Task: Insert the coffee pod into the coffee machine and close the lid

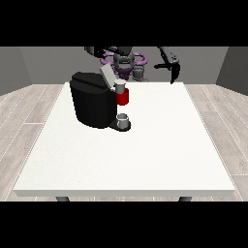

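The cup sits nearest, the coffee machine at its ten o'clock with lid raised over a pod seemingly seated, so the hand at the view's left, grip unclear, should press the lid flat.

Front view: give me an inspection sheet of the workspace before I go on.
Surface: white table, bare over its near half.
Job's things: black coffee machine stands at the far left part of the table, its grey lid tilted up and open; a red part sits at its front, with a small grey cup on the base below. Coffee pod: cannot tell it apart.
Clutter: nothing seen.
Hands: the hand at the view's right hangs above the far edge, holding nothing; the hand at the view's left is above the machine, fingers unclear.
Cables: nothing seen.
Surroundings: wooden floor, grey walls.
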Motion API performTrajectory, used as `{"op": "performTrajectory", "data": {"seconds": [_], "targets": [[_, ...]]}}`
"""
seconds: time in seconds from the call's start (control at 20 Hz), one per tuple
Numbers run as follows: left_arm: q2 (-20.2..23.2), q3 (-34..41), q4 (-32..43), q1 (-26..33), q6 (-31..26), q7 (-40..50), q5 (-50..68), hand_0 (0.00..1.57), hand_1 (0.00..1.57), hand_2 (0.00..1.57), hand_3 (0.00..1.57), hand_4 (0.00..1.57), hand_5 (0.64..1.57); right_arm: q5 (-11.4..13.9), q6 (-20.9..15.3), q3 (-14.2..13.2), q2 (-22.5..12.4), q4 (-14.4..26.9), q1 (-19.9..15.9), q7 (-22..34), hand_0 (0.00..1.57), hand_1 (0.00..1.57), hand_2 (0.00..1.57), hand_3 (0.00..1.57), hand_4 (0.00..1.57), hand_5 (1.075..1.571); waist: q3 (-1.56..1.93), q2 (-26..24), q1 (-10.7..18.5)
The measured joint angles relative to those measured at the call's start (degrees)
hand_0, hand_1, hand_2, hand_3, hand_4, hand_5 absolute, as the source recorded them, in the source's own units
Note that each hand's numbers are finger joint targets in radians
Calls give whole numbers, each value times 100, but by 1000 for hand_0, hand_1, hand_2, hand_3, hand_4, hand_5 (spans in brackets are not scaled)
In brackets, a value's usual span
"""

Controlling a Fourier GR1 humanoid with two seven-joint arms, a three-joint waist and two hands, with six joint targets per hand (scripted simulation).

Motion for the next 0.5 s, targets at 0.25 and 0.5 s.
{"op": "performTrajectory", "data": {"seconds": [0.25, 0.5], "targets": [[109, -39, -216, 82, -10, -112, 56, 0, 0, 0, 0, 378, 1571, 56, -167, -242, 20, 380, -523, 27, 0, 0, 0, 0, 350, 1571, 0, 304, 102], [142, -74, -504, 139, -89, -16, 219, 0, 0, 0, 0, 328, 1571, -81, -102, -735, -153, 922, -886, -170, 0, 0, 0, 0, 369, 1571, 1, 496, 189]]}}
